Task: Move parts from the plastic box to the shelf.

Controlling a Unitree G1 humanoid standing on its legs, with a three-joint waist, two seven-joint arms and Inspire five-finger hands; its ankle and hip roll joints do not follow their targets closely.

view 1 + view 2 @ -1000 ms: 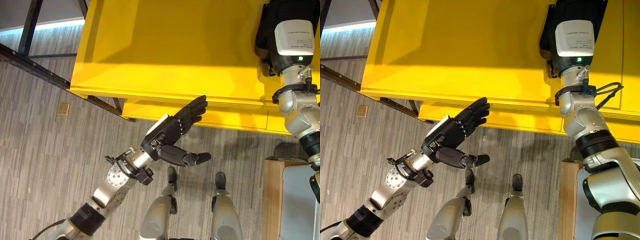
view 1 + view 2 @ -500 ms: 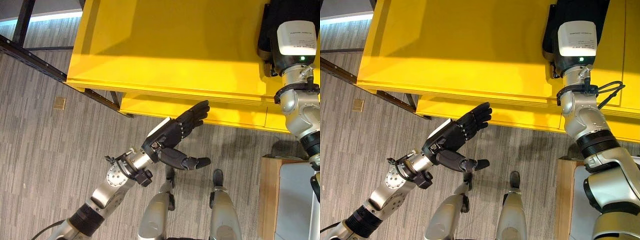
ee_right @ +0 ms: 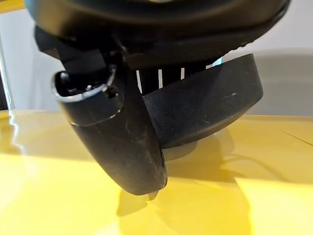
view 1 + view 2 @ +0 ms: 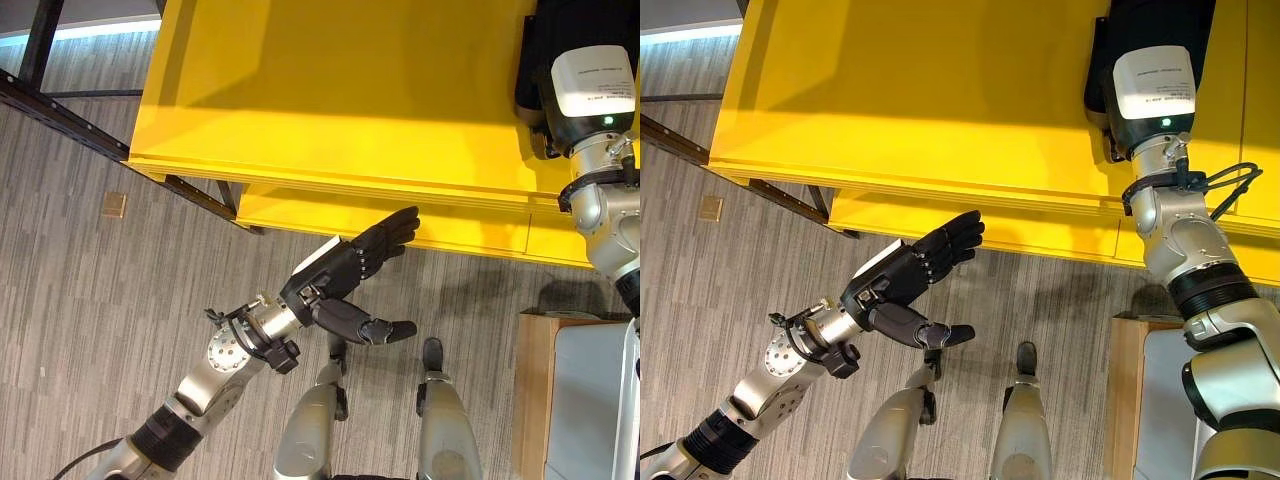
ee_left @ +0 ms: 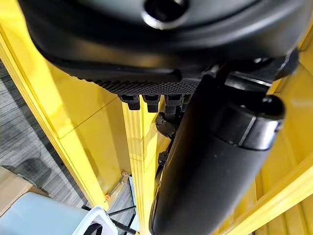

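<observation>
Gripping a dark round part (image 3: 205,110) between thumb and fingers, the right hand (image 4: 1145,50) is holding it just above the yellow shelf (image 4: 340,90). The left hand (image 4: 350,270) is hovering with fingers straight and apart, empty, beside the shelf's front edge.

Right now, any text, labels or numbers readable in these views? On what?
None can be read.
White cover on the right wrist: several short lines of print, too small to read.
Yellow shelf: no text.
Tan square on the floor: no mark visible.
</observation>
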